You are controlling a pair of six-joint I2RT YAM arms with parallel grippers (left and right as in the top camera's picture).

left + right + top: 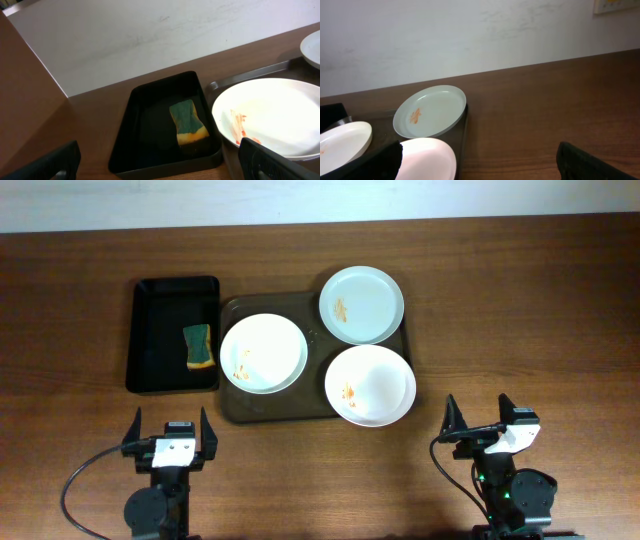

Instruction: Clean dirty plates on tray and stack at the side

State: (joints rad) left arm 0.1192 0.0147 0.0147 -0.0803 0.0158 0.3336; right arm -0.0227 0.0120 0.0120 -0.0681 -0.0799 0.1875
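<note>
Three white plates with orange smears lie on the dark brown tray: a left plate, a far right plate and a near right plate. My left gripper is open and empty near the table's front edge, in front of the black tray. My right gripper is open and empty at the front right, beside the near right plate. The left wrist view shows the left plate. The right wrist view shows the far right plate and the near right plate.
A smaller black tray stands left of the brown tray and holds a green and yellow sponge, also in the left wrist view. Bare wooden table lies right of the tray and along the front.
</note>
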